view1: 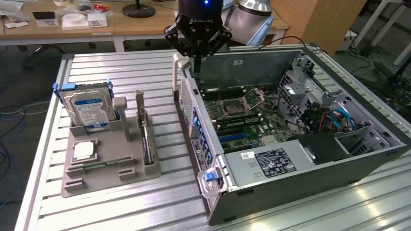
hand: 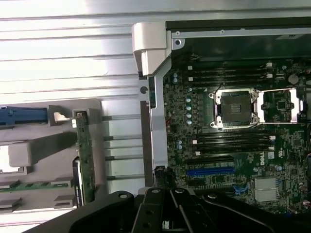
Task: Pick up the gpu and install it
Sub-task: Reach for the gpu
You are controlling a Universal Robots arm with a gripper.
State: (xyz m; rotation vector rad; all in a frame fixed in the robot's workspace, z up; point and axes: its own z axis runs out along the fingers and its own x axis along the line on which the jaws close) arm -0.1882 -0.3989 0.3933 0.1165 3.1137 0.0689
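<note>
Spanning the lower part of the exterior view, the slatted aluminium table [view1: 115, 211] carries everything. The open tower case [view1: 308, 187] lies on its side across the right half of that frame, with its motherboard [view1: 257, 120] bare and facing up. The grey fixture tray [view1: 103, 178] sits at the lower left, well apart from the board, and the case's perforated rear wall stands between them.

At the upper centre the gripper [view1: 198, 65] hangs over that rear wall with its fingers drawn together on nothing. It is nowhere near the card.

On the tray, the blue-framed hard drive [view1: 90, 108] stands toward the frame's left. The gpu [view1: 147, 144] stands on edge in its holder on the tray's right side, close against a grey upright, not yet lifted. The CPU chip [view1: 84, 150] lies flat in front of the drive.

The risks I judge from here:
- **Pinching the card:** it is thin and on edge, so an off-centre pinch could let it pivot or slip. The fingers could also catch the upright beside it.
- **Lifting:** a tight holder might make the whole tray lift with the card.
- **Carrying across:** a low path could knock the card's end against the rear wall.
- **Seating:** a slight tilt over the blue expansion slot [view1: 234, 137] could jam the edge connector or scrape nearby board parts.
</note>
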